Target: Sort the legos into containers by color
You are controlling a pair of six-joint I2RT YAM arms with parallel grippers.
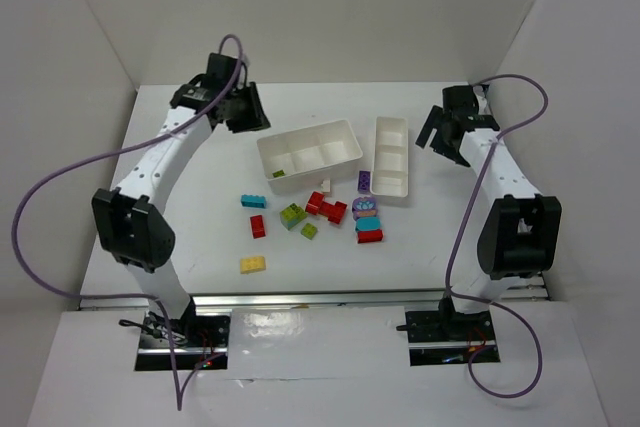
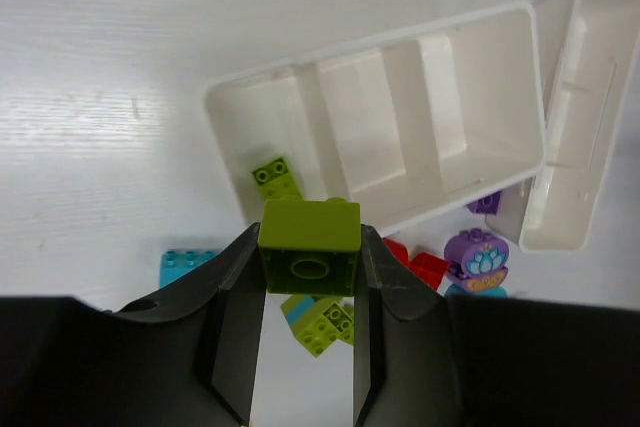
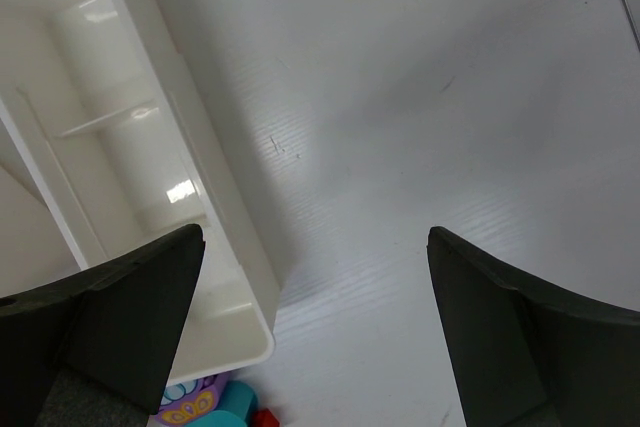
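While one lime green brick (image 2: 275, 178) already lies in the end compartment of the wider tray (image 2: 480, 97), we judge the sorting barely begun. Its other compartments look bare, and so does the narrower tray (image 1: 392, 142), as far as we see. Loose on the counter (image 1: 420, 237) lie a teal brick (image 1: 253, 201), a yellow brick (image 1: 252, 264), red bricks (image 1: 326, 207), a purple brick (image 1: 364, 181) and a few more in a cluster near the trays.

We see the left end effector (image 1: 243, 110) clamped on a second lime brick (image 2: 309, 232), pinched between both fingers, raised off the counter, just short of the compartment with its match. The right end effector (image 3: 315, 327) hangs beside the narrower tray, jaws wide and holding nothing.
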